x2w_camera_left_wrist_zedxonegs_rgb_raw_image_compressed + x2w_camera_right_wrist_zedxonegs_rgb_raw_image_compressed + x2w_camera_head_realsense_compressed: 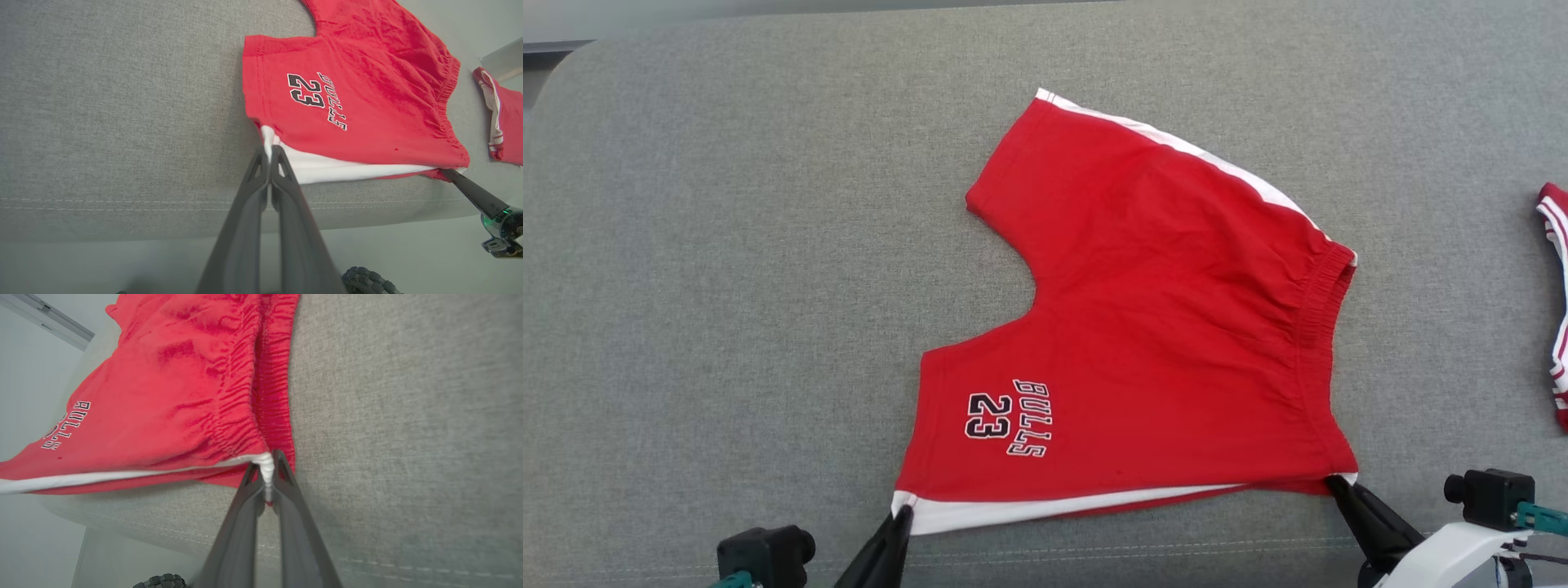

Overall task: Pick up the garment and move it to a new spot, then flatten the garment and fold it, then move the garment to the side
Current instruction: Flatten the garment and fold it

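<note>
Mid-frame on the grey cushion, red shorts spread nearly flat. Lift both near corners together, hold that edge taut, and carry it evenly up-frame for the fold. Left gripper clenched on the white-striped hem corner, lower left. Right gripper pinched tight on the waistband corner, lower right, probably catching both layers.

Bright, even light, faint soft shadows, sharp head view, wide-angle stretch and blur toward wrist-view edges.
</note>
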Controlling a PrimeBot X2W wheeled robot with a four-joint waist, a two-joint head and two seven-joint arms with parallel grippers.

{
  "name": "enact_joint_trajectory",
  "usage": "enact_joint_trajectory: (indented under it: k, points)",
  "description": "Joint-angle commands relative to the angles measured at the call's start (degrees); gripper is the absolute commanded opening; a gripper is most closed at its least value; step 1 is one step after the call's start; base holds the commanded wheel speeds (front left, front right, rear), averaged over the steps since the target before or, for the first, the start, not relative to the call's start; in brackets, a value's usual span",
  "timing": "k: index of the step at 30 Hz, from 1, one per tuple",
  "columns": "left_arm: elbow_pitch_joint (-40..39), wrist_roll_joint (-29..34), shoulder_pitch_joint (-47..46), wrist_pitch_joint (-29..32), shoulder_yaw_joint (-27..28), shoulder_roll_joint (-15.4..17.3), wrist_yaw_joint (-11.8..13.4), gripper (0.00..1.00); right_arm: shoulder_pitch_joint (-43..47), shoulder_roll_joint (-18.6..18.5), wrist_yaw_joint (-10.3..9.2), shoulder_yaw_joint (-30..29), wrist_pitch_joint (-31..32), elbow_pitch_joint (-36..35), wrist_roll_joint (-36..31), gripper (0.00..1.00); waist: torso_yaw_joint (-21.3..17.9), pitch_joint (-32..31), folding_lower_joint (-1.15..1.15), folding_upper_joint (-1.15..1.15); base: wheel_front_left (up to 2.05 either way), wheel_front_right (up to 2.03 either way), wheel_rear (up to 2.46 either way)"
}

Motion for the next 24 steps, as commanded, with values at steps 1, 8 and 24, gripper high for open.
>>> enact_joint_trajectory:
  k: [1,8,24]
  points:
    - [-0.07,0.57,-0.47,-0.24,0.71,0.81,0.17,0.00,0.47,0.08,-0.09,-1.16,-0.46,-0.36,-0.92,0.00,-0.29,0.43,0.01,0.00,0.00,0.00,0.00]
    - [1.20,2.88,-9.88,-0.25,3.48,3.25,-2.18,0.00,-2.00,4.65,-0.09,-4.78,0.37,-4.64,-1.14,0.00,-2.08,2.39,0.01,0.00,0.00,0.00,0.00]
    - [27.94,2.22,-52.49,9.48,1.83,-0.10,-16.61,0.00,-21.63,14.03,-0.05,-7.25,-1.07,-1.55,-1.45,0.00,-9.91,9.84,0.01,0.00,0.00,0.00,0.00]
